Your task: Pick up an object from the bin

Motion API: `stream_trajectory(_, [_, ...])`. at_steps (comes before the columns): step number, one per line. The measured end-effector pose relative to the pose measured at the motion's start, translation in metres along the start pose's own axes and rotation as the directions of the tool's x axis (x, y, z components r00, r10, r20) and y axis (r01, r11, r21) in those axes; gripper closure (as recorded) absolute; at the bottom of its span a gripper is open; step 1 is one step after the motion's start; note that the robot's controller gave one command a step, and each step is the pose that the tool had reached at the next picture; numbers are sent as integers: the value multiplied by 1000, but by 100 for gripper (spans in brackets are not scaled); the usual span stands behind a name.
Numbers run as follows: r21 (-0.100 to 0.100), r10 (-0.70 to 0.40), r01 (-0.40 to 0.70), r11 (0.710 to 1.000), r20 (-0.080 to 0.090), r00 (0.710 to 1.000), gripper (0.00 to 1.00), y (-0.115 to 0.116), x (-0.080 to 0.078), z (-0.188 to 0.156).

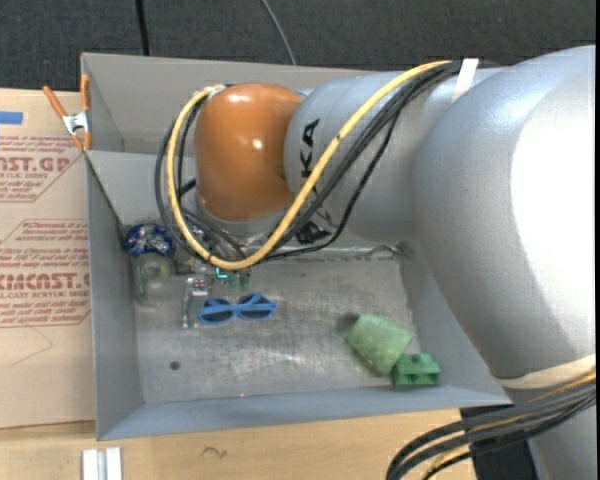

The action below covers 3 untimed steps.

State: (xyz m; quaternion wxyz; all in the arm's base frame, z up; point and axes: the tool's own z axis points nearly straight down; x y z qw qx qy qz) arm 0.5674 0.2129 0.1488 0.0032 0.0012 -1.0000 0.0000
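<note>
since the end effector hung low at the left of the bin, the blue toy glasses just beside it were the nearest thing. you could not tell whether it was released or clenched. the glasses looked light, stiff and slick, so the thin bridge between the lenses seemed your best hold.

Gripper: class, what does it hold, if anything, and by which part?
Cannot be told. The gripper sits low at the left end of the blue glasses-shaped toy, but whether it grips it is unclear.
</note>
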Motion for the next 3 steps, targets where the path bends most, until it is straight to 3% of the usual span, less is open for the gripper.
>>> stream_trajectory(1, [3, -188, 188, 982, 14, 982, 0, -71, -20, 70])
stream_trajectory(2, [0, -190, 190, 982, 9, 982, 100, -69, -18, 71])
stream_trajectory(3, [0, -169, 169, 986, 17, 985, 100, -67, -11, -68])
